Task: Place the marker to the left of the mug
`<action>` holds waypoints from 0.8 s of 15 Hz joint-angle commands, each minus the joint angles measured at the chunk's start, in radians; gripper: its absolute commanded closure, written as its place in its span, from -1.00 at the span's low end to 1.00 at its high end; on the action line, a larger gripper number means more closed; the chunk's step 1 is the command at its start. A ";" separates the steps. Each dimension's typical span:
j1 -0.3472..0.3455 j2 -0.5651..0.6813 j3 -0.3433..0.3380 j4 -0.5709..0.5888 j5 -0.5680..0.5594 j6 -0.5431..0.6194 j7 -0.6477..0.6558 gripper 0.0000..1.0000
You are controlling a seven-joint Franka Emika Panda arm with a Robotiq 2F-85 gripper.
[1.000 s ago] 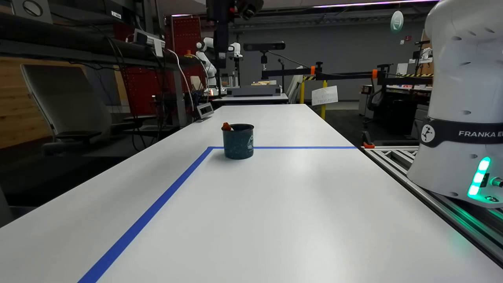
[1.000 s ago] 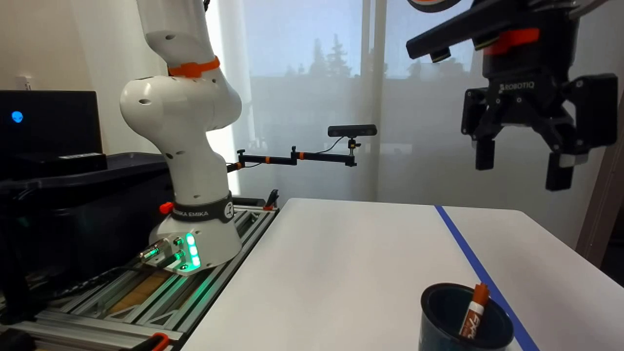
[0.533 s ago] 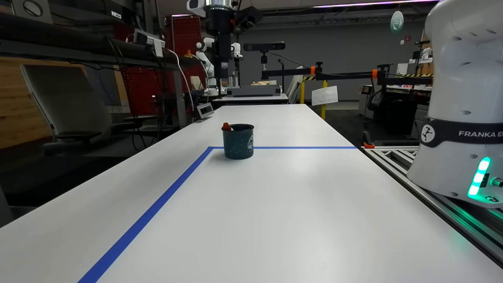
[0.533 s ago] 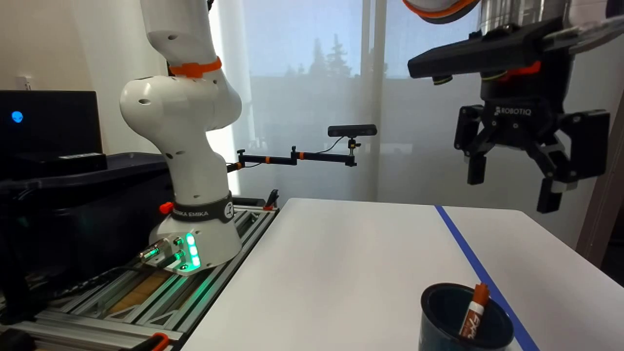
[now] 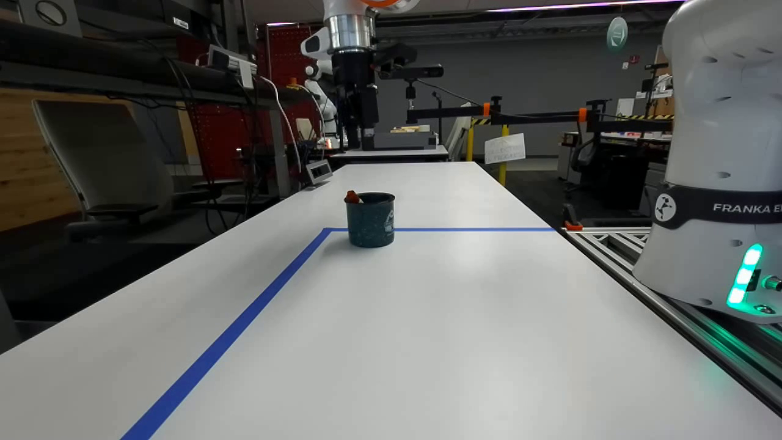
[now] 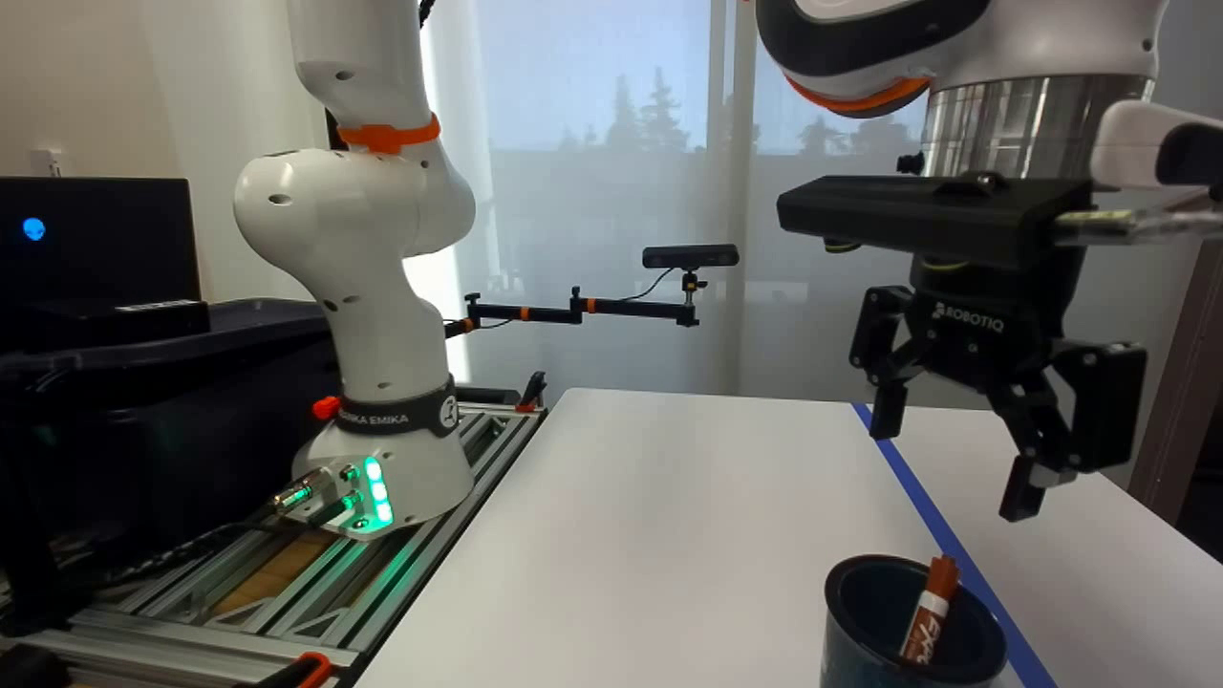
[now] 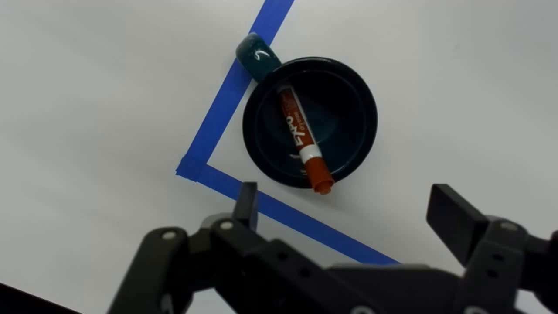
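Observation:
The dark teal mug stands upright on the white table in both exterior views; in an exterior view its lower part is cut off. The red-orange marker leans inside the mug with its cap end above the rim. In the wrist view the marker lies across the mug, its cap over the rim nearest the gripper. My gripper is open and empty, above table height and apart from the mug. In the wrist view the gripper's fingers are wide apart, with the marker's cap beyond the gap between them.
Blue tape forms a corner beside the mug, and the mug handle reaches over it. The white table runs along the robot base. A camera on a black boom stands past the table.
My gripper has come down, shifting right in one exterior view and left in the other, and stays open. The mug and marker have not moved.

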 commanded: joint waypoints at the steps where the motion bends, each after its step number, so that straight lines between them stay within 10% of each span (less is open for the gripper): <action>1: -0.016 0.009 0.004 -0.034 -0.006 0.059 -0.081 -1.00; 12: -0.042 0.081 0.029 -0.087 0.076 0.241 -0.223 -1.00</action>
